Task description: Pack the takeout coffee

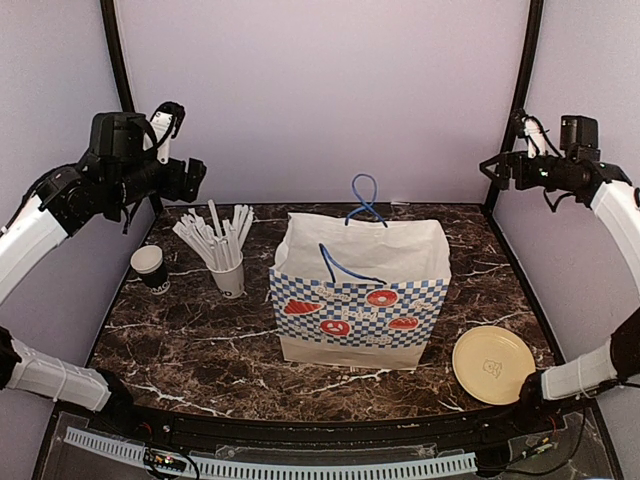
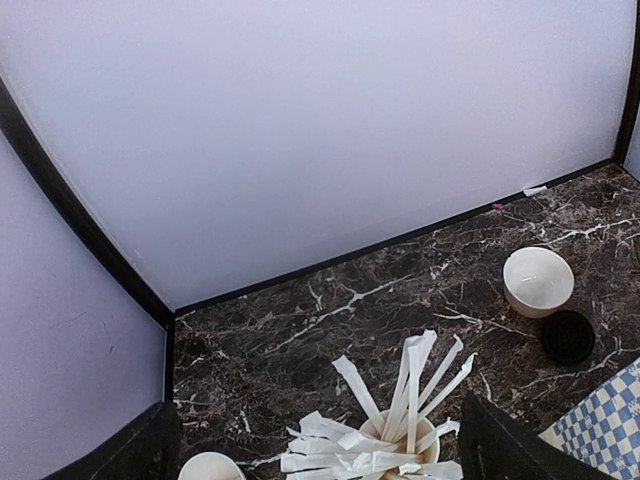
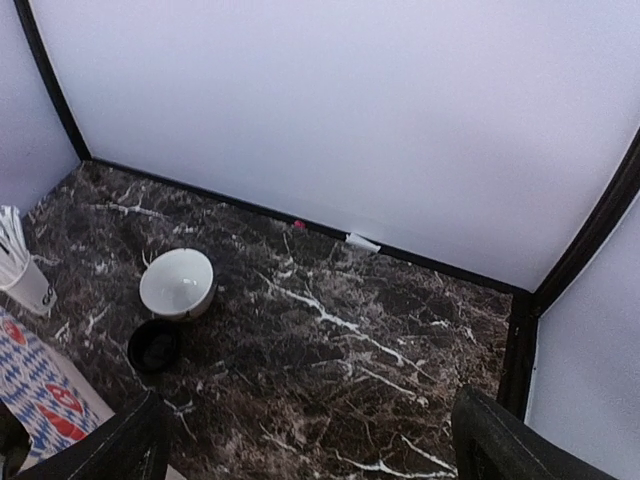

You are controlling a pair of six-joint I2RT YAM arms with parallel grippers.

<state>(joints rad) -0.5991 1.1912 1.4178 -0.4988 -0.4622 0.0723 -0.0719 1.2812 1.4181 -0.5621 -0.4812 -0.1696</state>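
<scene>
Takeout coffee cup [image 1: 148,265] and black lid [image 3: 155,346] sit apart on the dark marble table [image 1: 200,350]. Nearest the arm bases, at the lower right of the top view, a pale yellow round plate [image 1: 493,365] lies flat. Above it, at the middle of the frame, stands a paper bag [image 1: 360,290] with a blue checked band and blue handles, its mouth open upward. At mid-left the cup, black outside and white inside, stands upright with no lid on it, near the table's left edge. Just to its right is a white cup of white sticks [image 1: 228,275], well short of touching the bag.

Farther back, behind the bag and hidden from the top view, the right wrist view shows a white bowl [image 3: 177,283] at its left, with the lid lying flat just beside it, toward the bag.

The left gripper [image 1: 190,178] hangs high at the upper left, fingers spread wide with nothing between them. The right gripper [image 1: 497,170], at the upper right, is likewise spread wide and holds nothing.
</scene>
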